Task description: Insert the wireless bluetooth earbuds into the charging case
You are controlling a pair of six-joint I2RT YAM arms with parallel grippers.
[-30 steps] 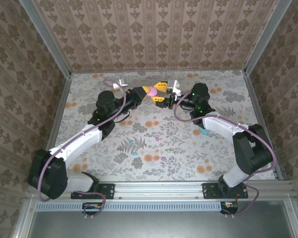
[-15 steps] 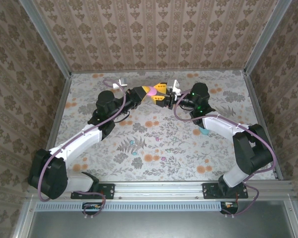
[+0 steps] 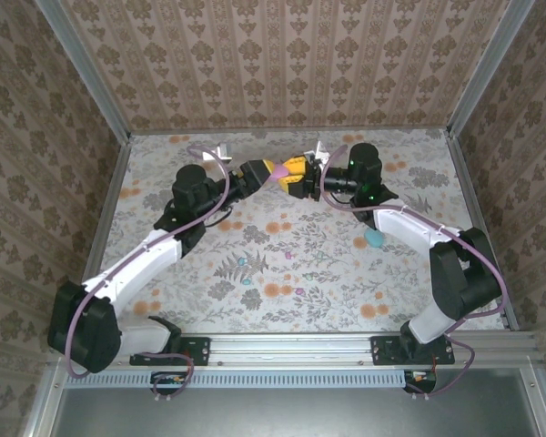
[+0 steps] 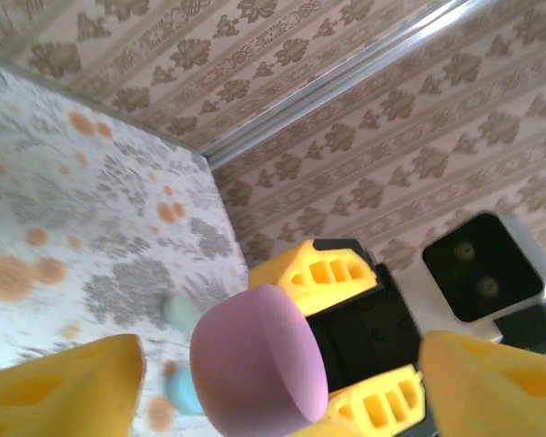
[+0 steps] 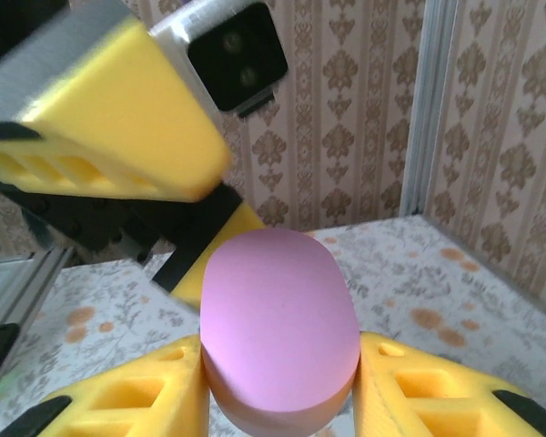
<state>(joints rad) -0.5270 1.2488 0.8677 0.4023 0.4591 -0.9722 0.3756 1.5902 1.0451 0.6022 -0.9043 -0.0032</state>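
A pink pebble-shaped charging case (image 3: 278,176) hangs closed above the back middle of the mat. My right gripper (image 5: 282,405) is shut on it, one yellow finger on each side of the case (image 5: 278,323). My left gripper (image 4: 273,391) faces it from the other side with its fingers (image 4: 59,382) spread wide, open and apart from the pink case (image 4: 255,360). In the overhead view the left gripper (image 3: 267,170) and right gripper (image 3: 296,173) meet nose to nose. Two small rounded pieces, mint (image 4: 180,311) and blue (image 4: 184,393), lie on the mat; whether they are earbuds is too blurred to tell.
The floral mat (image 3: 291,255) is walled by patterned panels and metal rails (image 3: 287,130) at the back and sides. The teal blob (image 3: 374,238) lies beside the right forearm. Printed orange and blue flowers dot the mat.
My left gripper has opened and let go of the pink case. My right gripper has closed on it.
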